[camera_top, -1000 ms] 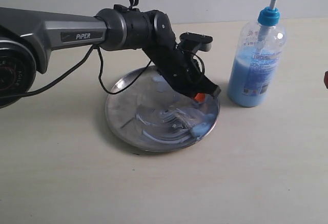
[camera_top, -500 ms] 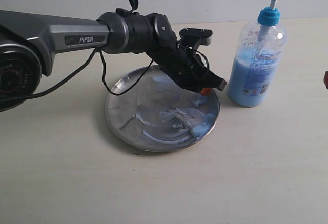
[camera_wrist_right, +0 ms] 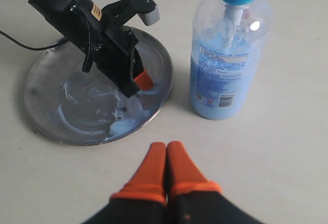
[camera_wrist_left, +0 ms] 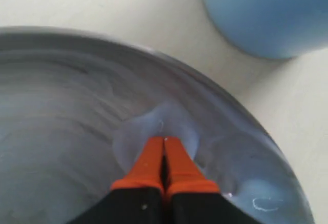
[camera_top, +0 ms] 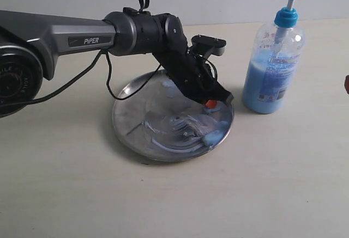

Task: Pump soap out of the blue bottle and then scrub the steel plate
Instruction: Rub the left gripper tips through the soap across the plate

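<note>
The steel plate (camera_top: 136, 123) lies on the table, smeared with pale bluish soap (camera_top: 212, 136). My left gripper (camera_top: 211, 104) is shut, its orange tips down in a soap smear at the plate's right side, near the rim. In the left wrist view the same gripper (camera_wrist_left: 164, 141) presses into the soap (camera_wrist_left: 134, 137) on the plate (camera_wrist_left: 56, 101). The blue bottle (camera_top: 272, 80) stands upright just right of the plate. My right gripper (camera_wrist_right: 166, 145) is shut and empty, hovering over bare table, apart from the plate (camera_wrist_right: 51, 80) and the bottle (camera_wrist_right: 228, 65).
A black cable (camera_top: 112, 83) hangs from the left arm over the plate's left side. A small red thing (camera_top: 347, 84) shows at the right edge. The beige table (camera_top: 174, 194) stretches in front of the plate.
The left gripper's tips swung right and up toward the bottle, then came back down and left onto the plate's right side. The soap smears have shifted slightly. Bottle and plate have not moved.
</note>
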Action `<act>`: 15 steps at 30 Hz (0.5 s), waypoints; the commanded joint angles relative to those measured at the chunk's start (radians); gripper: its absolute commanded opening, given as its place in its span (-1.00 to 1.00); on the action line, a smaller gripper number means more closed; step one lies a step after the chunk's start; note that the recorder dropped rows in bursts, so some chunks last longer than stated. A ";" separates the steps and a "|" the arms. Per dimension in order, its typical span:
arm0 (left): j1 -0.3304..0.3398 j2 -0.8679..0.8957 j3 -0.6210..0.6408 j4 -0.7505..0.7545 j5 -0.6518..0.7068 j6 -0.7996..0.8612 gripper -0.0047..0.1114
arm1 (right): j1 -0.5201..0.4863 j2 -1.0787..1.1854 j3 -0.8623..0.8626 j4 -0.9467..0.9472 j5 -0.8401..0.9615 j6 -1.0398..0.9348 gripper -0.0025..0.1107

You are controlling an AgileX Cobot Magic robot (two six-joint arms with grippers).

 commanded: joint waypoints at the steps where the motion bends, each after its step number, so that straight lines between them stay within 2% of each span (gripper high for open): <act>1: -0.004 -0.016 0.000 0.101 0.038 -0.041 -0.92 | -0.001 -0.004 0.002 0.007 -0.014 -0.004 -0.96; 9: -0.004 -0.010 0.000 0.143 -0.071 -0.119 -0.92 | -0.001 -0.004 0.002 0.007 -0.014 -0.004 -0.96; 15: -0.007 0.003 0.000 0.042 -0.106 -0.124 -0.92 | -0.001 -0.004 0.002 0.007 -0.014 -0.004 -0.96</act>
